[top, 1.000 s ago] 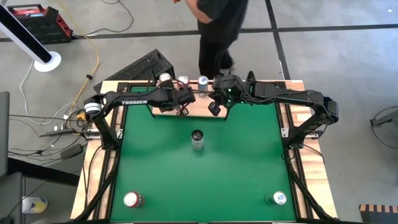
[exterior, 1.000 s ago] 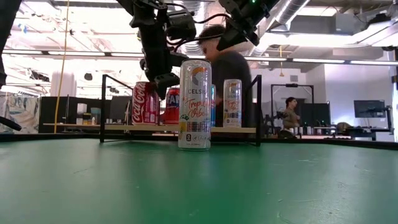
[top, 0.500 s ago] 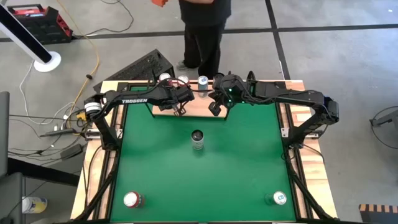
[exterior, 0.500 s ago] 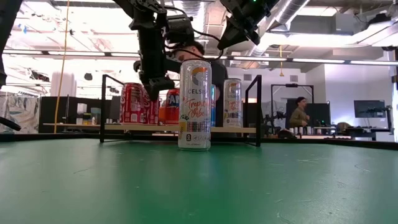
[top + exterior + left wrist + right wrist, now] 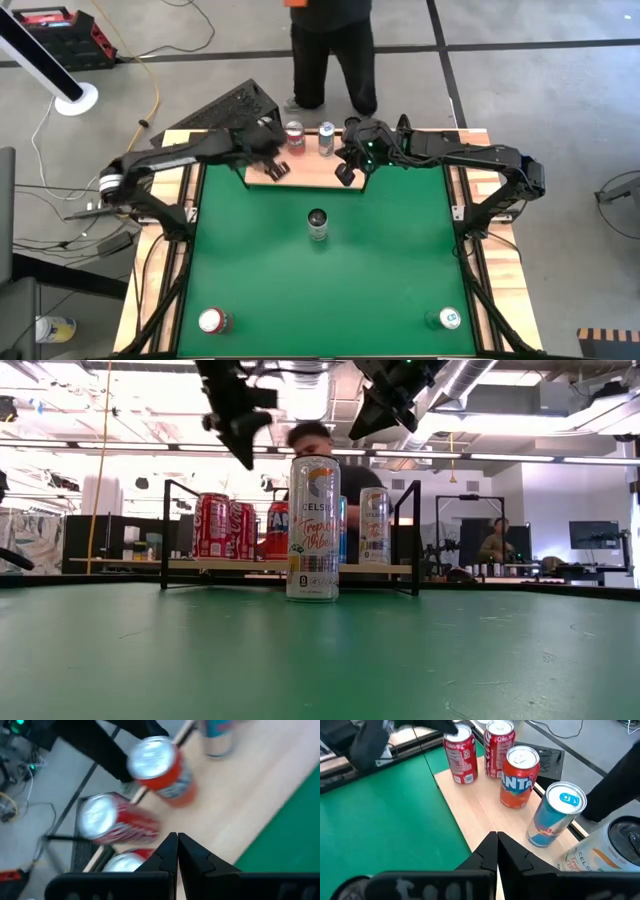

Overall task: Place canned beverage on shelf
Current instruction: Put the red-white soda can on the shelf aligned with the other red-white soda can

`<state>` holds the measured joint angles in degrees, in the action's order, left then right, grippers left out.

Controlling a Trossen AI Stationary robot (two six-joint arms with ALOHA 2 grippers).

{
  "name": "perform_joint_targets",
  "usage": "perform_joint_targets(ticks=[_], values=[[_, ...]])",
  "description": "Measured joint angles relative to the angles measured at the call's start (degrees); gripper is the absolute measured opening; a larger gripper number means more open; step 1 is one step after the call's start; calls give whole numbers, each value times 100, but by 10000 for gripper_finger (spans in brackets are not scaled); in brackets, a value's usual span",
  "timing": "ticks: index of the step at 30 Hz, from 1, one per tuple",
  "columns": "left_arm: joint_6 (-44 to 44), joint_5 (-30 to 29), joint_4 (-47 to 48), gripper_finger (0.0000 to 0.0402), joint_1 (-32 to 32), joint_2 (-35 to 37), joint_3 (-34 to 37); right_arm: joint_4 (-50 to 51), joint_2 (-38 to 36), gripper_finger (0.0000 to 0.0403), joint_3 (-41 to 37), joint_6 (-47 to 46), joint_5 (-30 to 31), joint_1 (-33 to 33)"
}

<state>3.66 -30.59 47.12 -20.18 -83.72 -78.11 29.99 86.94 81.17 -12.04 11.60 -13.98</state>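
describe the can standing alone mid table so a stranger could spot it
Start at the green tabletop, in front of the wooden shelf at its far edge. The tall white Celsius can stands upright alone at the centre, while the other loose cans sit at the near corners.

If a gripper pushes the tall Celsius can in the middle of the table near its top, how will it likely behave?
The Celsius can is tall and slim, so it would probably tip. Once down, its round body would likely roll on the table. Its smooth metal wall may slip.
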Motion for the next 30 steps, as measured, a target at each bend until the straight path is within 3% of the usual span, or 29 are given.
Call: perform_joint_targets(ticks=[8,13,17,23,30], values=[[-38,1390,869,0,-1413,674,0,-672,0,18,-2,-205,-618,130],[-23,1348,1223,0,-1949,1328,41,-752,61,29,-4,-207,-595,279],[224,1866,1056,0,-2700,1974,482,-792,52,30,-4,-209,-583,348],[641,3578,479,0,-4251,2079,1643,-821,52,17,-4,-207,-570,432],[1153,5398,-278,0,-5182,1980,2486,-633,54,33,-4,-205,-566,492]])
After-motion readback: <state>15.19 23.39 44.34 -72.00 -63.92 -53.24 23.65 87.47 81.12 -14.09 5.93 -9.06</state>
